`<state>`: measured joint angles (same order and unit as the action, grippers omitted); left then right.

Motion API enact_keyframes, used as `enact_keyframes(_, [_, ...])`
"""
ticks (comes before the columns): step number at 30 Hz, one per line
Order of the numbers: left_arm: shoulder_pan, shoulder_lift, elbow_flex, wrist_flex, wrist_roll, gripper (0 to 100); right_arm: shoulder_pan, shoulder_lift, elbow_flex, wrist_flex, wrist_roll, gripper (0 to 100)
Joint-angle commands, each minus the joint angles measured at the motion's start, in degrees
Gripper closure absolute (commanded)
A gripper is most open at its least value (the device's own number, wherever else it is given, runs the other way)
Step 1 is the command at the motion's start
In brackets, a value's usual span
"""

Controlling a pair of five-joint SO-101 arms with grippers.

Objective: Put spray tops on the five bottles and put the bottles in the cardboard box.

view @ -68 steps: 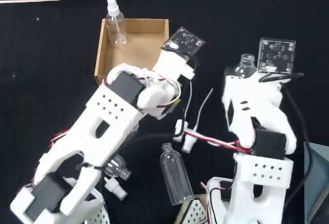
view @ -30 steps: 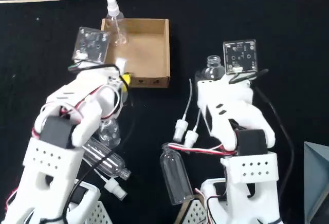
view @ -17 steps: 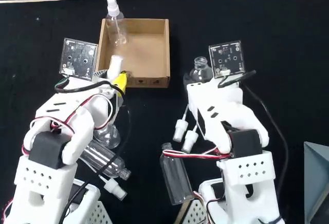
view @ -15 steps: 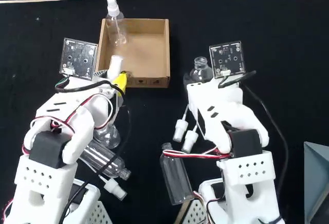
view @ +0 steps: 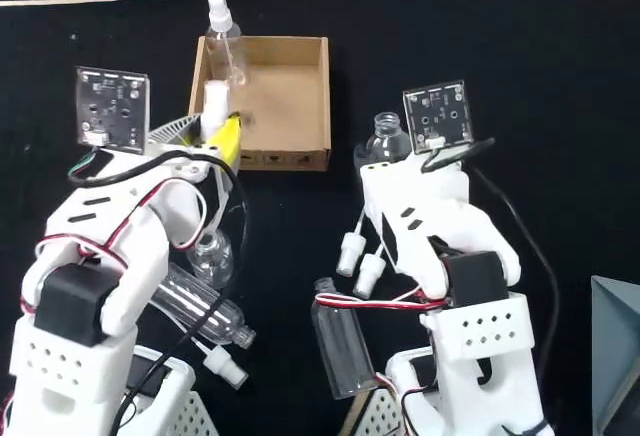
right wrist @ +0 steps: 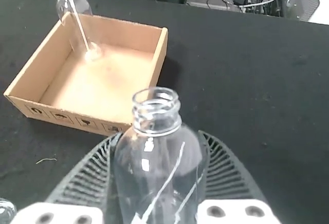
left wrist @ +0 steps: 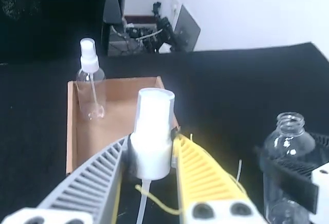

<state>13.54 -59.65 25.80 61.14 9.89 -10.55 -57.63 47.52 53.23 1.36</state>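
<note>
My left gripper (view: 217, 128) is shut on a white spray top (view: 214, 103), its thin tube hanging below; it hovers in front of the cardboard box's (view: 290, 159) near left corner. In the left wrist view the spray top (left wrist: 152, 134) stands upright between the grey and yellow fingers. My right gripper (view: 386, 153) is shut on an open clear bottle (view: 384, 134), held upright to the right of the box. The right wrist view has that bottle (right wrist: 157, 154) close up, neck bare. A capped bottle (view: 224, 44) stands in the box's far left corner.
Two loose spray tops (view: 358, 260) lie between the arms. A clear bottle (view: 341, 342) lies near the right arm's base. By the left arm stand or lie two more bottles (view: 208, 286), with another spray top (view: 223, 366) near them.
My left arm swung to the left, then lifted the spray top toward the box's front edge. My right arm carried its bottle leftward, then stayed still.
</note>
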Motion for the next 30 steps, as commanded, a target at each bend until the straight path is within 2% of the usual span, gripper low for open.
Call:
enact_keyframes(1, [-0.66,-1.49,-5.67,-1.14,0.79,97,-0.97,-2.15,-0.31,-1.14,0.09,90.3])
enact_keyframes(4, [-1.19,-1.58,-6.46,-1.14,3.34,97,-0.88,-2.15,-0.31,-1.14,-0.09,90.3])
enact_keyframes(12, [-10.15,-1.58,-7.16,-1.14,15.47,97,-0.79,-9.63,1.89,0.26,0.09,90.0])
enact_keyframes(18, [-10.59,-1.58,-7.25,-1.76,19.87,97,-0.97,-16.31,9.63,-7.82,0.18,90.0])
enact_keyframes(27, [-10.59,-1.58,-7.25,-3.78,21.89,97,-1.05,-19.47,14.55,-13.89,0.18,90.3])
enact_keyframes(30, [-10.59,-1.58,-6.11,-7.47,24.26,97,-3.43,-19.47,16.22,-15.91,0.18,90.3])
